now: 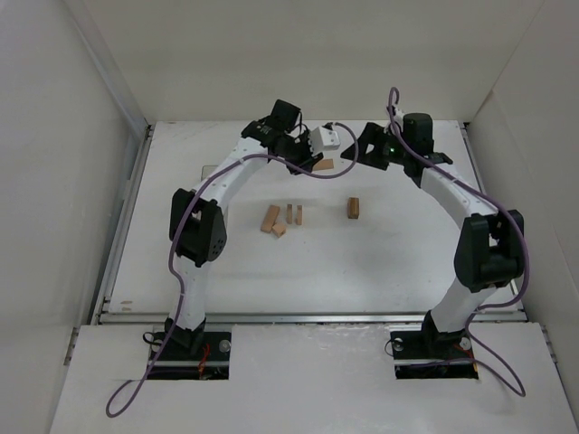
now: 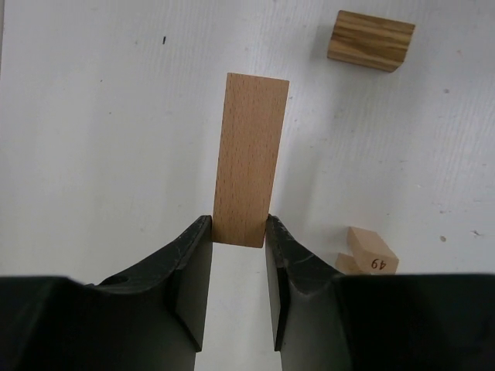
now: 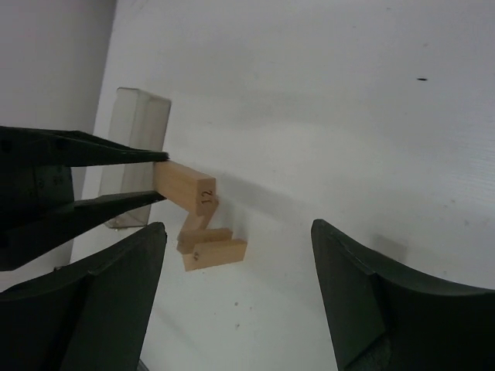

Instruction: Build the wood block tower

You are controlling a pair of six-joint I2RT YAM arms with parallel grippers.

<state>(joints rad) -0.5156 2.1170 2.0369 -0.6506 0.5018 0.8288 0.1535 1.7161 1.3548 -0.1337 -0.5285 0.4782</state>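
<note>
My left gripper [image 2: 238, 224] is shut on one end of a tan wood plank [image 2: 249, 158], which it holds above the table at the back centre [image 1: 324, 165]. The right wrist view shows that plank [image 3: 186, 185] marked 12 between the left fingers [image 3: 116, 154]. My right gripper [image 3: 238, 226] hangs open and empty just right of it [image 1: 353, 152]. Other wood blocks lie on the table: a cluster [image 1: 282, 219] in the middle and a single darker block [image 1: 353, 208] to its right. No tower is in view.
A clear plastic box [image 3: 139, 147] stands behind the left fingers in the right wrist view. White walls close in the table [image 1: 407, 262] at the back and on both sides. A striped block [image 2: 371, 40] and two pale blocks [image 2: 370, 251] lie below the held plank.
</note>
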